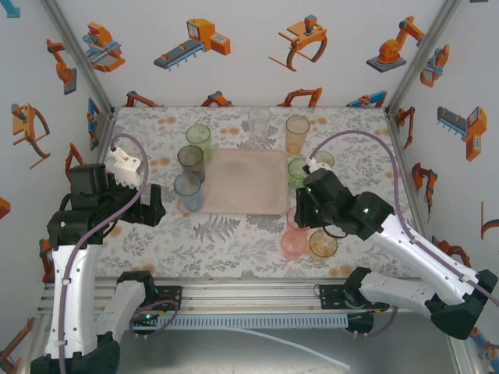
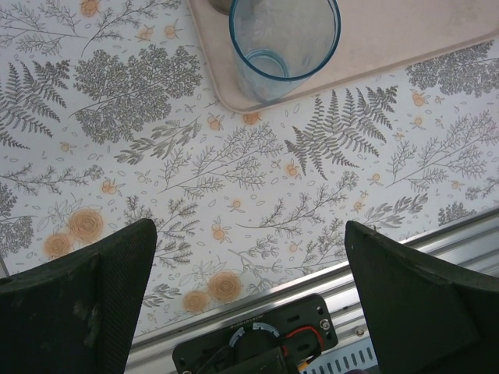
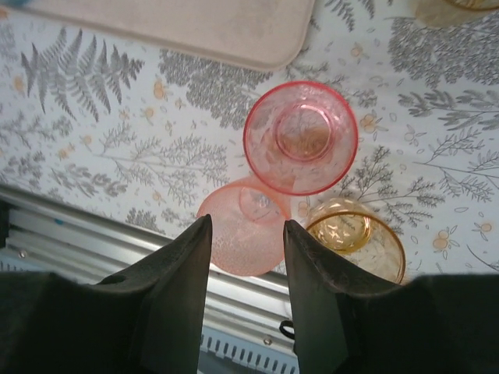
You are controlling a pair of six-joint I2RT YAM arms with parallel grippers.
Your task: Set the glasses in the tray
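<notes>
Top external view gave me the tray (image 1: 245, 183) lying bare in the middle of the floral table (image 1: 234, 241), and I placed everything else against it. A blue tumbler (image 1: 188, 192) stood at the tray's near-left corner. From the left wrist its base (image 2: 269, 66) looked to sit just inside the rim. Off the tray's left edge stood a grey tumbler (image 1: 190, 161), and beyond that a green tumbler (image 1: 198, 140). Past the tray's far edge stood a clear tumbler (image 1: 259, 121) and an orange tumbler (image 1: 297, 134). Another green one (image 1: 298, 170) stood just off the right edge.

Off the tray's near-right corner three tumblers clustered together: a red-pink tumbler (image 3: 300, 139) nearest the tray, then a pale pink tumbler (image 3: 234, 226) and an amber tumbler (image 3: 355, 238).

The right gripper (image 3: 247, 230) hung over the red-pink one. Its fingers (image 3: 187, 265) stood partly apart across the rim, and I could not tell whether they pressed on it.

The left gripper (image 2: 249, 230) hovered off the tray's near-left corner, spread wide with nothing in it.
</notes>
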